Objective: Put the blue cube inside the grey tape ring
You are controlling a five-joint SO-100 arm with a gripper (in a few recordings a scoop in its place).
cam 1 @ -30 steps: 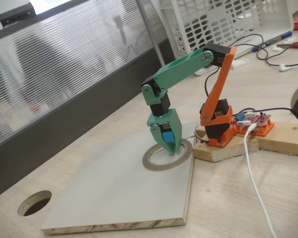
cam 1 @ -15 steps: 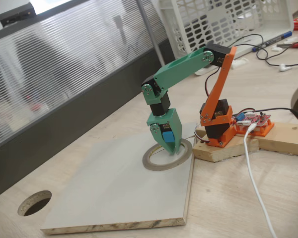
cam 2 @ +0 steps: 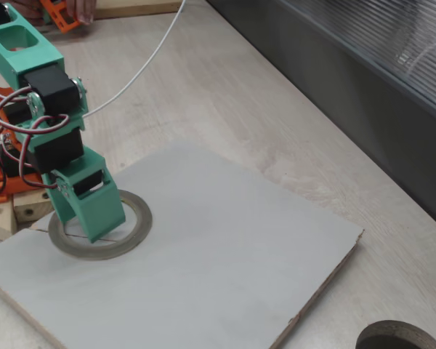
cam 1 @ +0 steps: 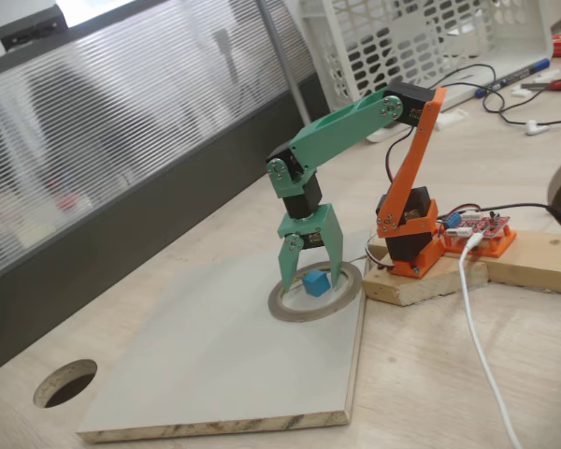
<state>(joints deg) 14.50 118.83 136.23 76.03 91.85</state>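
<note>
Lying nearest, a pale board [cam 1: 215, 374] carried the grey tape ring [cam 1: 290, 310] toward its 2 o'clock corner. Blue cube [cam 1: 315, 283] sat inside the ring, released. Green gripper [cam 1: 311, 278] straddled it, jaws spread, holding nothing.

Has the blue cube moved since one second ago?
Yes. The cube has dropped out of the gripper, now open, onto the board inside the tape ring.
</note>
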